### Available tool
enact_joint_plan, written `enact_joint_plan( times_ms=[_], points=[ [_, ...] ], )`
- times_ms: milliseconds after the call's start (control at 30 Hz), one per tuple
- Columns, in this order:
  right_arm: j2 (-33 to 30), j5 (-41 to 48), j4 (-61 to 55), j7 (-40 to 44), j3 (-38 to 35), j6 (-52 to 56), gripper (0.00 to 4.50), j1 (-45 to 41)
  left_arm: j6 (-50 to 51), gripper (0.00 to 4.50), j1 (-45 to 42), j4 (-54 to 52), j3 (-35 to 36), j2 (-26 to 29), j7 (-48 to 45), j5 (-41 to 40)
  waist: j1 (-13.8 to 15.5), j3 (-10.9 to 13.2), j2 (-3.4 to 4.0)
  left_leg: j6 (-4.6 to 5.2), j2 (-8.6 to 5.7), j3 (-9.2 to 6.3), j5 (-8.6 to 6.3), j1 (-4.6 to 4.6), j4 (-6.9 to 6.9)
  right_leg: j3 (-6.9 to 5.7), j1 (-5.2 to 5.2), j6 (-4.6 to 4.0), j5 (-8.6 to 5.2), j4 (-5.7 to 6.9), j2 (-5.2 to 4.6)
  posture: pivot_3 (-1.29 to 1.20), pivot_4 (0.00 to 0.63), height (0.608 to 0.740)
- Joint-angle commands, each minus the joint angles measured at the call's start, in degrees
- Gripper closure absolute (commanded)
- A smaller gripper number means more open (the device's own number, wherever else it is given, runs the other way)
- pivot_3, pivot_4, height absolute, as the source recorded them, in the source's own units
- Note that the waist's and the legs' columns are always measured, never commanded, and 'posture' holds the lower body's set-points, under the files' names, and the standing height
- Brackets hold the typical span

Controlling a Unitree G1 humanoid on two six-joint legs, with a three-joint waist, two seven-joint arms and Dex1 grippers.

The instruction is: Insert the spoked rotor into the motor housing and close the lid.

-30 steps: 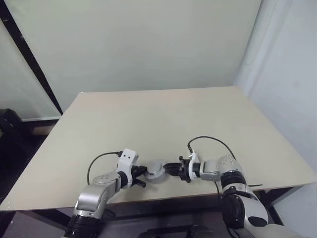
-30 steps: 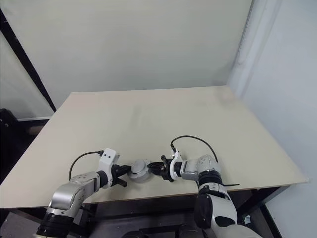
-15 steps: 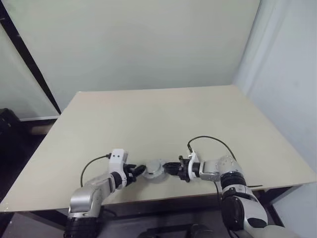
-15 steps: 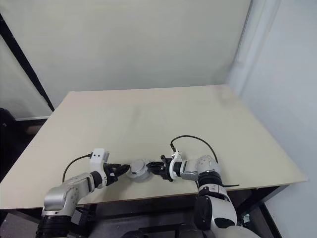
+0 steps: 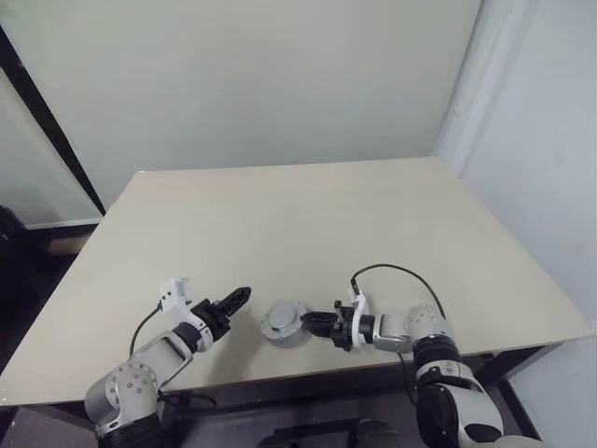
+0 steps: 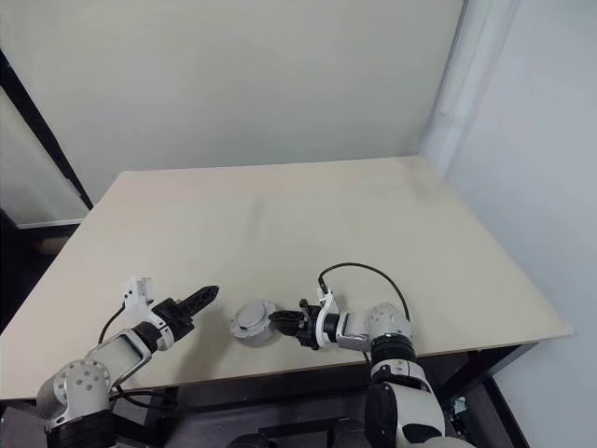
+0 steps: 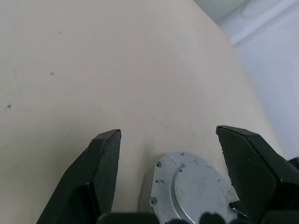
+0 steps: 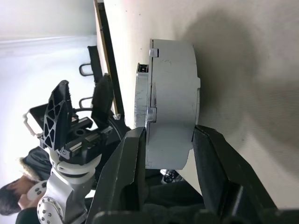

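Pale green walls back a bare beige table (image 5: 308, 224), with a white curtain hanging at my right side and a dark frame post leaning at my left. Near the table's front edge is the motor housing (image 5: 284, 323), a short silver metal cylinder, held just above the tabletop by my right gripper with a flat round silver lid (image 7: 198, 191) on top; small screw holes ring the lid's flange in my left wrist view. With the lid in place, neither the copper windings nor the spoked rotor can be seen, so I cannot tell where the rotor lies.

My right gripper (image 5: 319, 325) reaches in from the right, lying low and nearly level over the table, pointing toward my left. Its two black fingers (image 8: 126, 172) clasp the housing across its thickness, one on the top flange side and one on the underside, pressed against the metal. A black cable loops up from that wrist and arcs over the tabletop behind it.

My left gripper (image 5: 233, 301) is to the left of the housing, apart from it with bare table between, raised a little off the surface and pointing forward and toward the housing. Its fingers (image 7: 100, 163) are spread wide with nothing between them, and the housing shows low in the gap between them in my left wrist view.

In my right wrist view a person (image 8: 18, 221) stands beyond the table's edge, partly seen.
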Motion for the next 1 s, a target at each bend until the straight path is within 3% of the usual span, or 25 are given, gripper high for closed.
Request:
enact_joint_plan(
  times_ms=[33, 533, 1000],
  points=[
    [1.53, 5.05, -4.06, 3.21, -1.21, -0.91, 3.27, -0.90, 1.28, 0.95, 0.54, -2.74, 2.83, -1.30, 2.45, -5.62, 0.00, 0.04, -0.05, 0.00, 0.00, 0.00, 0.00, 0.00, 0.00, -0.01, 0.00, 0.00, 0.00, 0.00, 0.00, 0.00, 0.000, 0.740],
    [4.08, 10.20, -7.62, 2.73, -1.78, -1.55, 3.28, -2.78, 0.63, 0.95, 2.27, -2.44, 4.16, -8.12, 11.35, -25.21, 0.06, 0.09, -0.15, -0.02, -0.03, 0.02, -0.01, -0.09, 0.04, 0.00, -0.03, 0.00, 0.00, -0.01, -0.04, 0.00, 0.000, 0.740],
    [5.47, 13.68, -9.71, 1.25, -0.37, -0.85, 3.28, -3.57, -4.94, 0.95, 3.14, 1.99, -1.32, -9.46, 12.84, -27.61, 0.06, 0.09, -0.15, -0.02, -0.10, 0.11, -0.01, -0.09, 0.06, -0.02, -0.02, -0.01, 0.00, -0.01, 0.02, 0.00, 0.000, 0.740]
  ],
)
